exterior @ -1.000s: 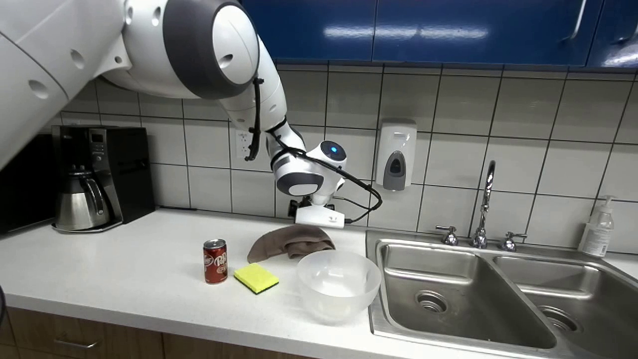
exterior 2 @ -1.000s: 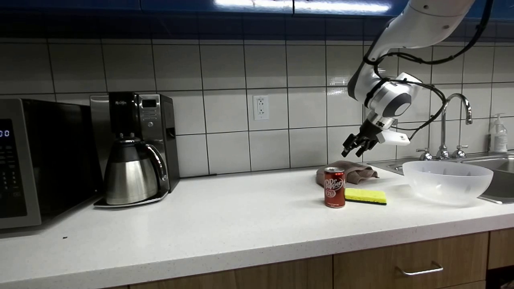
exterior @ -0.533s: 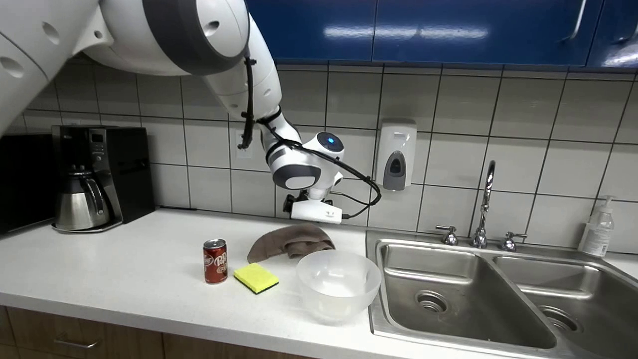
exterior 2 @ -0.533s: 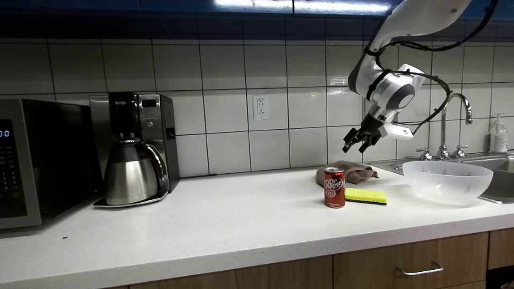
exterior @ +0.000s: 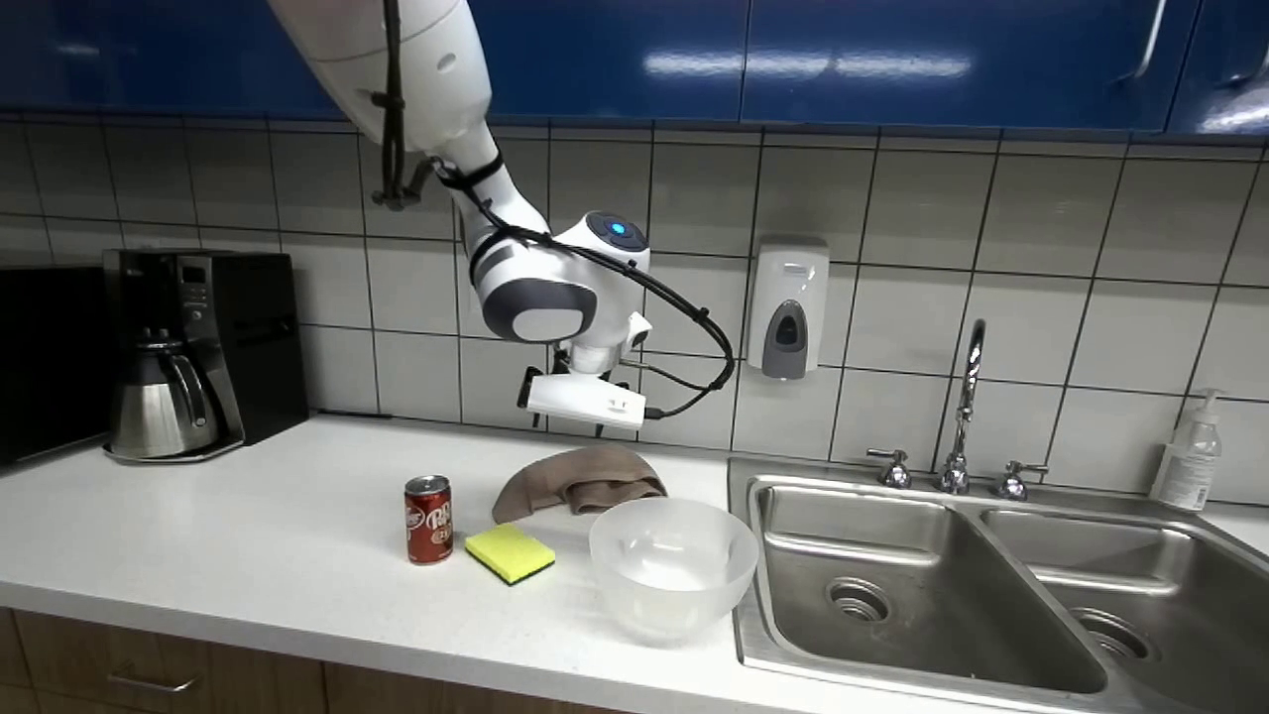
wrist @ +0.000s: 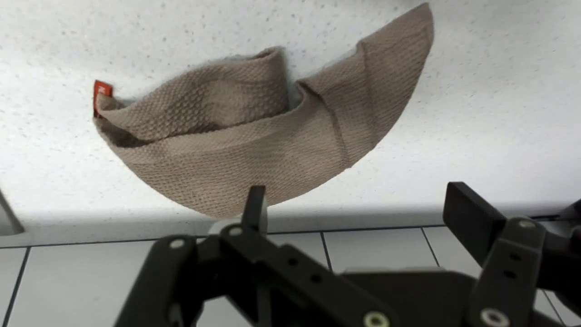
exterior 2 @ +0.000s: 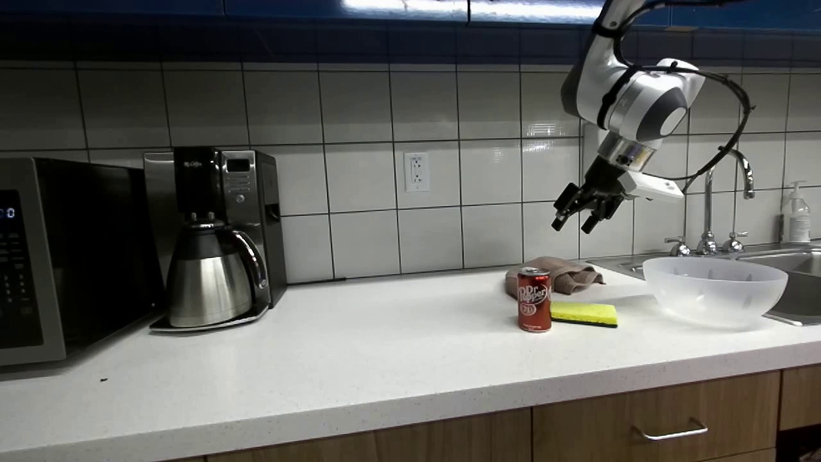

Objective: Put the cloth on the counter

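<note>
The brown cloth lies folded and rumpled on the white counter [exterior: 248,535] near the tiled wall, in both exterior views [exterior: 560,481] [exterior 2: 571,276]. In the wrist view the cloth [wrist: 218,168] shows a curved lower edge and a small red tag at its left end. My gripper is open and empty, held in the air above the cloth in both exterior views [exterior: 567,426] [exterior 2: 573,226]. In the wrist view the two fingers stand wide apart [wrist: 356,186], with only counter and wall tiles between them. The gripper does not touch the cloth.
A red soda can [exterior: 428,521], a yellow sponge [exterior: 510,552] and a translucent bowl [exterior: 672,575] stand in front of the cloth. The steel sink [exterior: 744,555] is beside the bowl. A coffee maker [exterior 2: 211,256] and microwave [exterior 2: 90,256] are at the other end.
My gripper has risen farther above the counter and drawn back from the wall, still open. The cloth, can, sponge and bowl have not moved.
</note>
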